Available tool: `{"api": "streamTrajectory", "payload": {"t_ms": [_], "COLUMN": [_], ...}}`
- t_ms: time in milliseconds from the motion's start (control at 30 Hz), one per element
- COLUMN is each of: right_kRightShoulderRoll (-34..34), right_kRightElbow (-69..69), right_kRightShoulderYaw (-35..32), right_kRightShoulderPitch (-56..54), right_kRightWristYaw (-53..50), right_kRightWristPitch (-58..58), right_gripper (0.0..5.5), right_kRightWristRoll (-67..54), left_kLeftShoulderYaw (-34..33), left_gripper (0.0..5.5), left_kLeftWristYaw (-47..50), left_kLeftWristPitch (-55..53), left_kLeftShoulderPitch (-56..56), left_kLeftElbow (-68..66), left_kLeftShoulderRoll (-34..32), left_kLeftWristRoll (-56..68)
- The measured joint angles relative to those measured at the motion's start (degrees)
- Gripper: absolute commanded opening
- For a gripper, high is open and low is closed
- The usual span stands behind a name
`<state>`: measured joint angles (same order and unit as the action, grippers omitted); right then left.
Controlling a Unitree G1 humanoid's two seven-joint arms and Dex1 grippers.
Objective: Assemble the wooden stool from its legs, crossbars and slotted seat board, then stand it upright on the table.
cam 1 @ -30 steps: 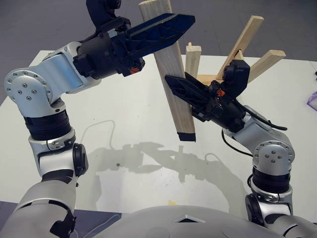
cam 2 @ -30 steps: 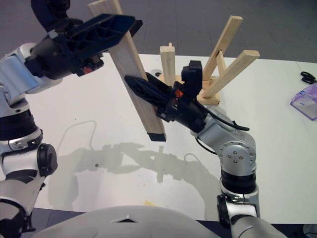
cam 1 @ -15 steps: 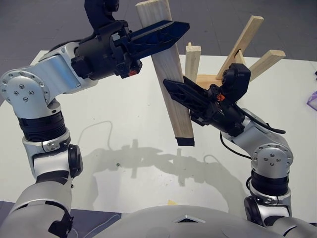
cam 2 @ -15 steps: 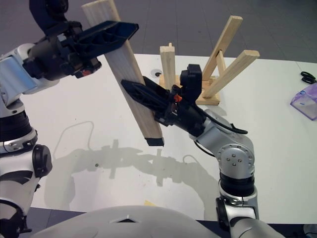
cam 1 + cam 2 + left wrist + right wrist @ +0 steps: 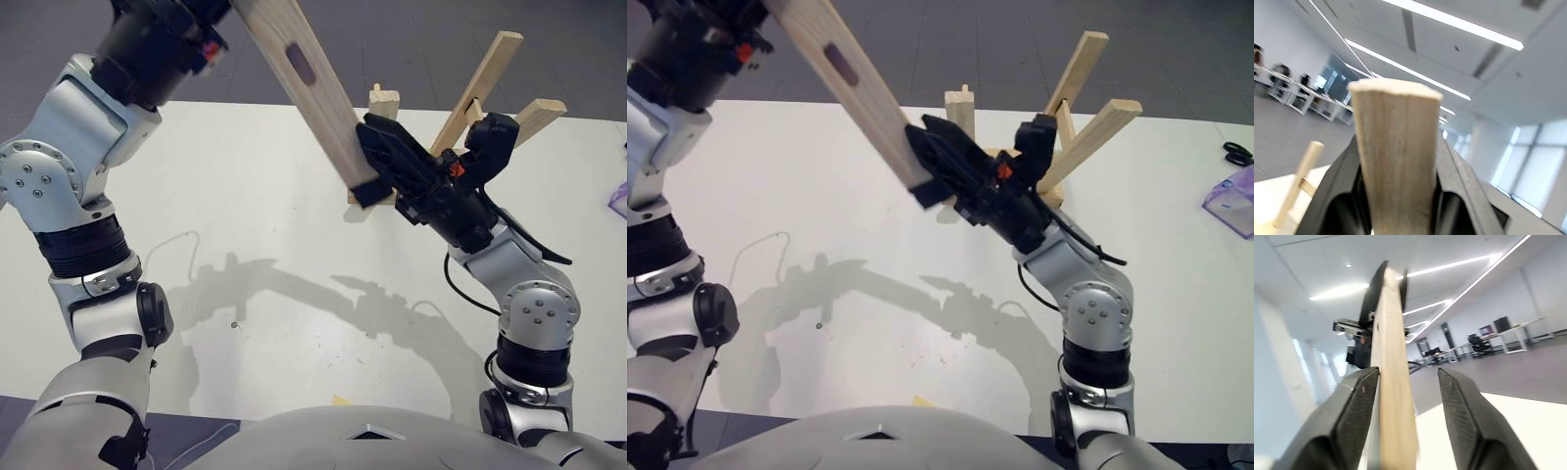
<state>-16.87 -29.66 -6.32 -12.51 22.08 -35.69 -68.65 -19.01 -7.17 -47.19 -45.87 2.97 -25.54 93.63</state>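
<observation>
Translucent purple box (image 5: 1231, 201) at the white counter's (image 5: 1176, 294) right edge; black-handled scissors (image 5: 1236, 152) near it, farther back.

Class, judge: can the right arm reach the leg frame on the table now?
Likely not yet: the right gripper straddles the seat board, though the leg frame stands just behind.

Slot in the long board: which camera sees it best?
The left eye view: the slot faces it plainly on the seat board. The right eye view shows it too. The wrist views look along the board's end and thin edge.
</observation>
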Motion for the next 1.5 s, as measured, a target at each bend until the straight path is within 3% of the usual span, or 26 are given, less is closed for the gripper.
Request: {"api": "streamTrajectory", "payload": {"t_ms": [167, 300, 433, 533, 633, 900, 1333, 1500], "right_kRightShoulderRoll": [-1.44, -1.79, -0.48, 0.98, 2.34, 9.5, 11.08, 11.16], "right_kRightElbow": [-1.59, -2.44, 3.19, 6.42, 8.6, 19.54, 19.24, 18.98], "right_kRightShoulderYaw": [-4.56, 2.07, 11.2, 13.0, 14.1, 14.9, 13.65, 11.66], "right_kRightShoulderPitch": [0.74, -0.56, -2.14, -4.55, -6.43, -10.94, -11.05, -11.06], "right_kRightWristYaw": [-8.92, -13.03, -17.44, -19.35, -19.86, -26.17, -25.94, -24.47], "right_kRightWristPitch": [4.73, 7.89, 7.79, 8.34, 9.05, 9.1, 8.0, 7.29], "right_gripper": [3.64, 4.27, 4.82, 5.33, 5.4, 4.15, 2.18, 2.13], "right_kRightWristRoll": [10.39, 26.44, 40.76, 46.99, 50.88, 59.83, 64.57, 64.6], "left_kLeftShoulderYaw": [-7.72, -11.82, -6.73, -0.83, 2.78, 4.98, 7.34, 9.0], "left_gripper": [1.04, 1.04, 1.04, 1.04, 1.04, 1.04, 1.04, 1.04], "left_kLeftWristYaw": [5.56, 5.71, 6.08, 7.67, 8.41, 8.97, 7.19, 6.14], "left_kLeftWristPitch": [8.57, 12.27, 14.86, 16.75, 17.58, 17.68, 17.06, 17.02], "left_kLeftShoulderPitch": [-0.09, 1.58, 3.68, 6.69, 10.17, 13.45, 17.07, 17.25], "left_kLeftElbow": [0.81, 3.56, 5.02, 6.03, 7.6, 11.71, 14.18, 14.3], "left_kLeftShoulderRoll": [-0.47, -4.44, -6.55, -4.47, -1.15, 7.06, 9.21, 9.39], "left_kLeftWristRoll": [-4.15, -10.44, -24.87, -35.64, -41.13, -42.39, -46.74, -49.12]}}
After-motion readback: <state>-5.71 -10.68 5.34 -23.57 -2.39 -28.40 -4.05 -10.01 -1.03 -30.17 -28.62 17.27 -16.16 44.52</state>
